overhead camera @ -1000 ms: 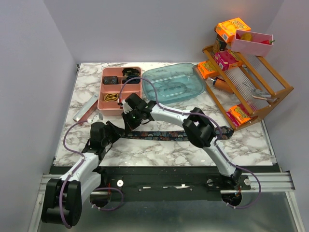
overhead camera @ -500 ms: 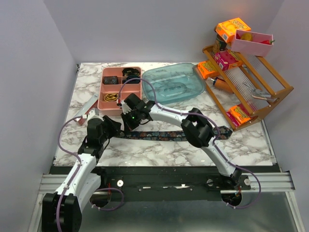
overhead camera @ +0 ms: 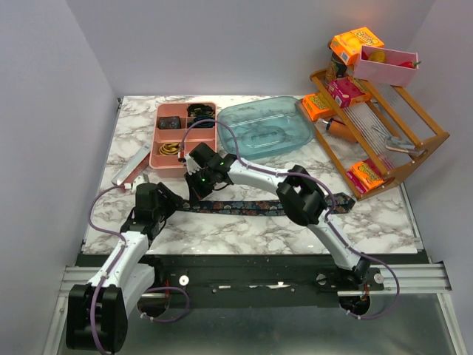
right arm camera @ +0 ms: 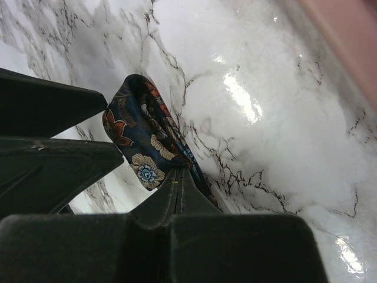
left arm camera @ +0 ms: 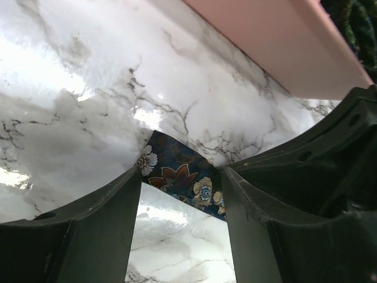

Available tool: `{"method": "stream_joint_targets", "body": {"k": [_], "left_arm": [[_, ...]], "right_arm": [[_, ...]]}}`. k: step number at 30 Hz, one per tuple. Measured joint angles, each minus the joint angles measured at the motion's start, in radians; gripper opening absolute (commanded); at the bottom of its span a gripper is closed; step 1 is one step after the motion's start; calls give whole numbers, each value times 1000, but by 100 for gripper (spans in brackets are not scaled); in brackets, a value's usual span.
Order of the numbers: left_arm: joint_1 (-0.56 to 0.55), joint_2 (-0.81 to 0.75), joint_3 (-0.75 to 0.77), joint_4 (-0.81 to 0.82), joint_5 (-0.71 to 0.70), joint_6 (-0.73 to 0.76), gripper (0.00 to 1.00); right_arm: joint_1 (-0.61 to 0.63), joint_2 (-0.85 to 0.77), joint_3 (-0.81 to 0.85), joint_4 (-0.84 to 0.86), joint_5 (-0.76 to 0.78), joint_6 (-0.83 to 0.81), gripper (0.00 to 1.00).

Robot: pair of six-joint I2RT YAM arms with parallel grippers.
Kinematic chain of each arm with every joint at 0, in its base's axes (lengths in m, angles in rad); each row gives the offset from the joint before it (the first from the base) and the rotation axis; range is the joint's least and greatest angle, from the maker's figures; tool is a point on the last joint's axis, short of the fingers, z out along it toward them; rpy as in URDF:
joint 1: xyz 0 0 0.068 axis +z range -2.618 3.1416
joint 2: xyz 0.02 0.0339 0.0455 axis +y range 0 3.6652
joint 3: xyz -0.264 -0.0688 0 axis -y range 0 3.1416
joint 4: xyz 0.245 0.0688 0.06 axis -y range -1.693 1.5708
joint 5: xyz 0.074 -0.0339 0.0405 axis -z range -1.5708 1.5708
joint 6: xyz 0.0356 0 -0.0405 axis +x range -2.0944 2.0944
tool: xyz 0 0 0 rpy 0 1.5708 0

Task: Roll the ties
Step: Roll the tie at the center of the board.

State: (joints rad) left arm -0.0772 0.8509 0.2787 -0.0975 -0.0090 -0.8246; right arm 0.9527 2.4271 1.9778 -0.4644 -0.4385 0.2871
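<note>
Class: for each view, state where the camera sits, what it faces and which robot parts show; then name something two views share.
Top external: above and behind the bases, looking down on marble table and tie; left arm, right arm show.
Left wrist: on that arm, facing the tabletop; open left pincer straddles the tie's end.
Right wrist: faces the tabletop; shut right pincer grips the tie.
Both wrist views share the pink tray.

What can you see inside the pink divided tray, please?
Dark bundles in the far compartments, a yellowish coil near-left. The right gripper hides part of the near-right one.
</note>
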Motion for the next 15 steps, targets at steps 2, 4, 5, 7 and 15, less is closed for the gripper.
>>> {"method": "stream_joint_targets", "body": {"k": [2,4,5,7,15], "left_arm": [[4,7,-11,6,0,-11,65],[6,17,-21,17,0,-20,63],[6,22,-26,22,0,-26,62],[6,29,-31,22,0,-36,62],[6,28,-38,23,-13,-72,58]], "right_arm": [[0,0,0,0,0,0,1],[0,0,0,0,0,0,1],[0,0,0,0,0,0,1],[0,0,0,0,0,0,1],[0,0,0,0,-2,0,1]]}}
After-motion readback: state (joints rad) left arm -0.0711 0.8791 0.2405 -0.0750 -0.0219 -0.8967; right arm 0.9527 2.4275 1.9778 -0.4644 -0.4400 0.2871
